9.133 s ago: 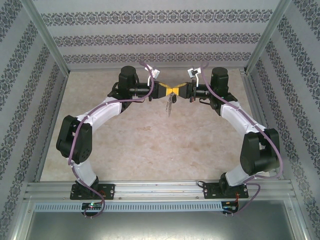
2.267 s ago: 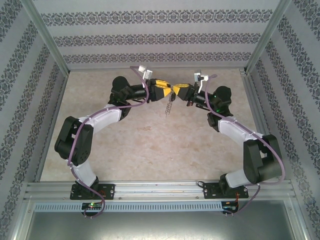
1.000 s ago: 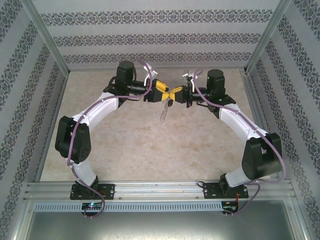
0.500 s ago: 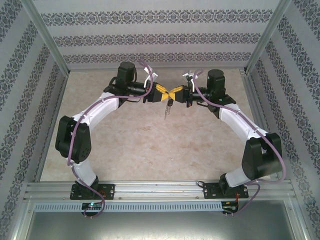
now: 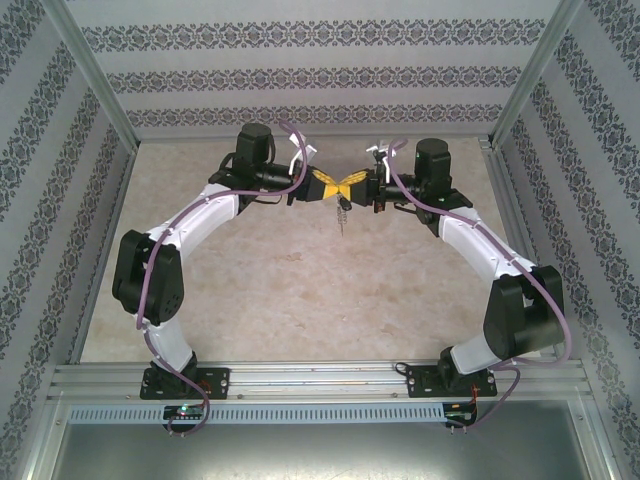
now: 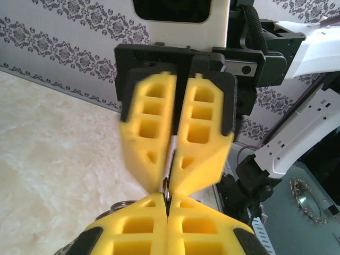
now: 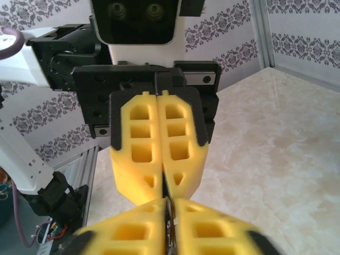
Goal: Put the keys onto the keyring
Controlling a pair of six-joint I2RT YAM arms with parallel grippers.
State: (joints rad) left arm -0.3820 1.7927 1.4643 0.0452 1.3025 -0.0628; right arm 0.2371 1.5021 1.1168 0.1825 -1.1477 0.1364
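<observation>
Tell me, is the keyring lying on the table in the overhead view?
No, the keyring hangs between the left gripper and right gripper, above the table.

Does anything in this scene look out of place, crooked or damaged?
Nothing looks damaged or spilled. One thing stands out: the keyring is not on the table; it dangles in the air where the left gripper and the right gripper meet tip to tip, with a thin metal part pinched between the left fingers.

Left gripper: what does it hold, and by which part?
The keyring, its upper end pinched between the fingertips of the left gripper; the rest hangs below.
</observation>
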